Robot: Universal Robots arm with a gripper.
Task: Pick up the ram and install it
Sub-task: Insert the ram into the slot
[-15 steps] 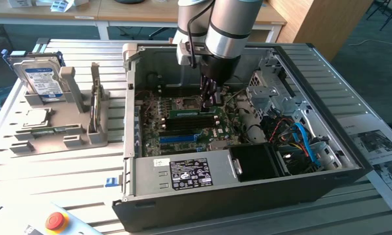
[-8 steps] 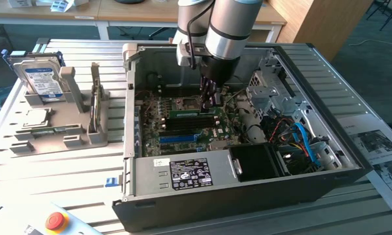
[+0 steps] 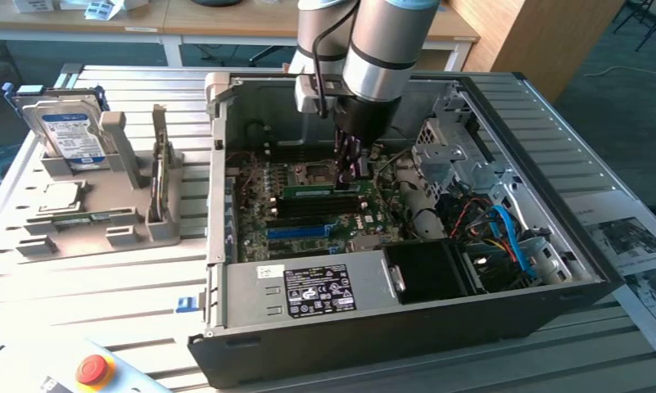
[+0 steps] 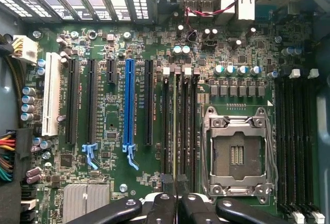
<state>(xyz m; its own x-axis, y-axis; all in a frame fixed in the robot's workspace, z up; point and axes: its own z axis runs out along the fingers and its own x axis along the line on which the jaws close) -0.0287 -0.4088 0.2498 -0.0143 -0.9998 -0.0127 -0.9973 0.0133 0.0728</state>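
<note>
Inside the open computer case [image 3: 415, 336], which lies on its side on the slatted table [image 3: 88, 295], the arm [image 3: 382, 49] reaches straight down over the motherboard [image 3: 251, 221]. The gripper [image 3: 352, 173] hangs just beside the empty processor socket [image 3: 311, 172], above the row of black memory slots.

In the wrist view the gripper [image 4: 177, 185] has its two black fingertips [image 4: 169, 182] pressed together on a thin board seen edge-on. This is the ram [image 4: 175, 131], a narrow pale green line between two black slots, next to the processor socket [image 4: 234, 152]. In the exterior view the ram [image 3: 318, 190] shows as a green strip standing on edge beneath the fingers. I cannot tell whether it sits fully down in its slot.

Farther from the socket, a blue slot [image 4: 129, 100] stands among black ones, and a white slot [image 4: 50, 92] lies near the board's edge. A power supply [image 3: 305, 291] with a black label fills the case's near edge.

Near the table's edge at the exterior view's left, a grey tray [image 3: 88, 237] holds an upright hard drive [image 3: 71, 135]. A red button [image 3: 92, 368] sits at the near corner.
</note>
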